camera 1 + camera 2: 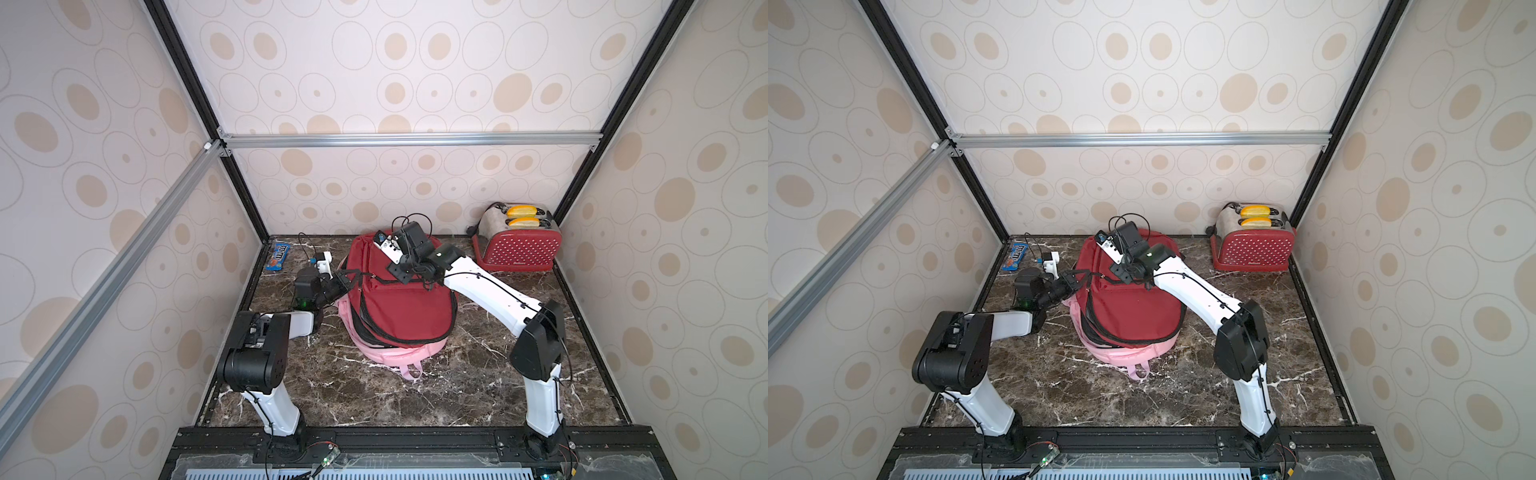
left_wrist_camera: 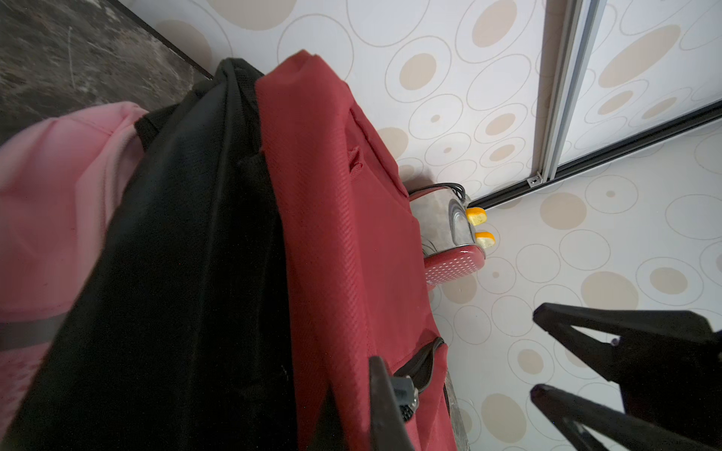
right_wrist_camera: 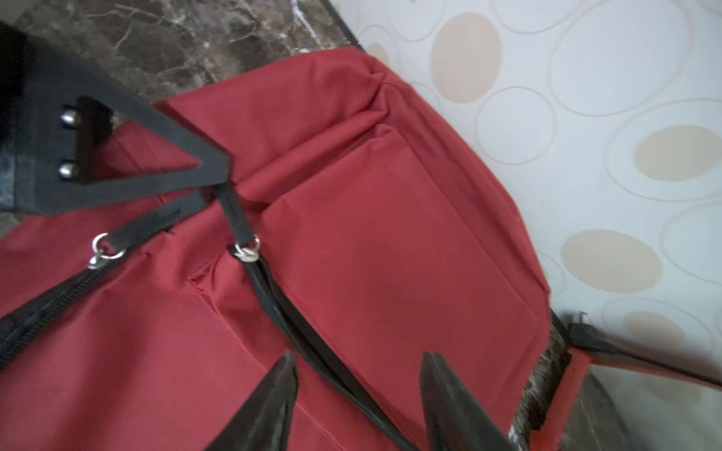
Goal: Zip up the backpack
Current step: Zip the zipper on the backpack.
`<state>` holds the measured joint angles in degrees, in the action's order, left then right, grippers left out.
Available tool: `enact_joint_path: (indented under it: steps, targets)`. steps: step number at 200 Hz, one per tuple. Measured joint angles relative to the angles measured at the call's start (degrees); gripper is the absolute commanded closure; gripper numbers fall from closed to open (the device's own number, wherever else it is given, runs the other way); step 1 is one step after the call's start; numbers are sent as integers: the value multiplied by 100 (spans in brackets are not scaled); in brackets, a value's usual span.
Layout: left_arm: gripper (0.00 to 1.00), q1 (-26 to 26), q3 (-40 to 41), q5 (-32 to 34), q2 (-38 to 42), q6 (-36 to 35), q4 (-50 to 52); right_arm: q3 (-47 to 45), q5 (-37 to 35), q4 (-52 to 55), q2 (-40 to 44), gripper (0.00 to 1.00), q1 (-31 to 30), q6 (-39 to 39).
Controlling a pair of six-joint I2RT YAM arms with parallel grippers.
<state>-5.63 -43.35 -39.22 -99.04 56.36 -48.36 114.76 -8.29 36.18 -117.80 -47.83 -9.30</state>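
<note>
On my screen, going left to right, I count one M&M's packet (image 1: 279,257), lying flat at 10 o'clock on the marble tabletop (image 1: 478,395), near the back left corner.

Next is the left gripper (image 1: 351,277), at the 9 o'clock edge of the backpack. Its jaws are closed tight on two black pull straps (image 3: 238,211). The right wrist view shows each strap running from the fingertip to its own ring on one of two zipper sliders (image 3: 246,252), which sit well apart on the red cloth.

There is one backpack at the table's centre, a little toward 12 o'clock. The backpack (image 1: 399,311) lies red front face up on top of its pink back (image 1: 390,355). The pink part shows only as a rim at 6 to 9 o'clock, with a loop at 6. The backpack's long axis runs from 12 to 6 o'clock, with its squarer end at the back wall and its rounded end toward the arm bases. A black band gapes along its 7 to 9 o'clock side and around the near rim. The left wrist view shows dark lining there, between the red front and the pink back.

The right gripper (image 3: 358,353) hangs over the backpack's far half. Its jaws are apart on either side of a black zipper line, with nothing pinched between them. I cannot tell whether the tips touch the cloth.

At 2 o'clock stands one red dotted toaster (image 1: 517,251), with two yellow slices (image 1: 521,211) upright in its slots.
</note>
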Motion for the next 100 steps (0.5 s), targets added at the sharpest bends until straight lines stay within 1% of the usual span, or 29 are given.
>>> enact_joint_path:
  steps: [23, 53, 68, 82, 100]
  targets:
    - [100, 0, 0, 2, 2, 0, 0, 627, 437, 356, -463, 48, 70, -37]
    - [100, -4, 0, 4, 7, -2, 2, 1937, 1021, 1019, -1093, 51, 131, -103]
    - [100, -11, 0, 9, 33, -4, 17, 2452, 1298, 1279, -1298, 52, 120, -114]
    - [100, -17, 0, 11, 76, -9, 31, 2710, 1508, 1497, -1375, 52, 98, -133]
    - [100, -26, 0, 11, 111, -20, 37, 2785, 1705, 1738, -1381, 53, 70, -181]
